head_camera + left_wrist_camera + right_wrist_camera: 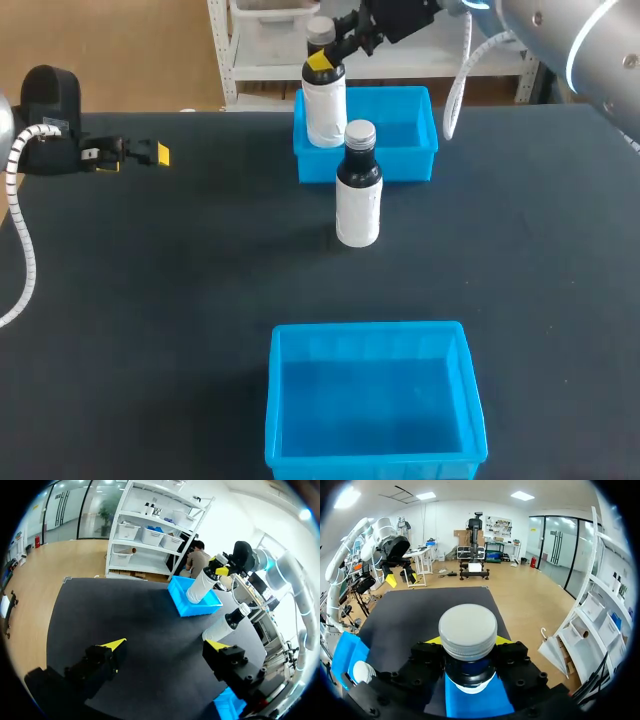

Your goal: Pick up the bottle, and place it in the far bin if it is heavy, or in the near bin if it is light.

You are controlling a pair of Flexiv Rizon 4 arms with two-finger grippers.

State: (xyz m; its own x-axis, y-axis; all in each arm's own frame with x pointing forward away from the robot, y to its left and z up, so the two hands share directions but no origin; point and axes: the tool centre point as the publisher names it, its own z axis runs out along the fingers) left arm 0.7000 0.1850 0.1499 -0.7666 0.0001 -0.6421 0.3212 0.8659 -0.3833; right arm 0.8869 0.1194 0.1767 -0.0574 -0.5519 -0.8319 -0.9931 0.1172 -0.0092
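The dark desk (150, 300) carries the near bin (275, 405), well apart from both end effectors, and the far bin (400, 165) below the right end effector (332, 52), which clamps a bottle (325, 105) by the neck, seemingly over the bin's left wall; a second bottle (358, 200) stands nearby; the left end effector (130, 155) gapes empty

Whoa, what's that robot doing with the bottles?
The right gripper is shut on the neck of one bottle and holds it at the left end of the far bin. I cannot tell whether it has touched the bin's floor. A second bottle stands upright on the table just in front of that bin. The left gripper is open, off to the side, holding nothing. The near bin has no bottle in it.
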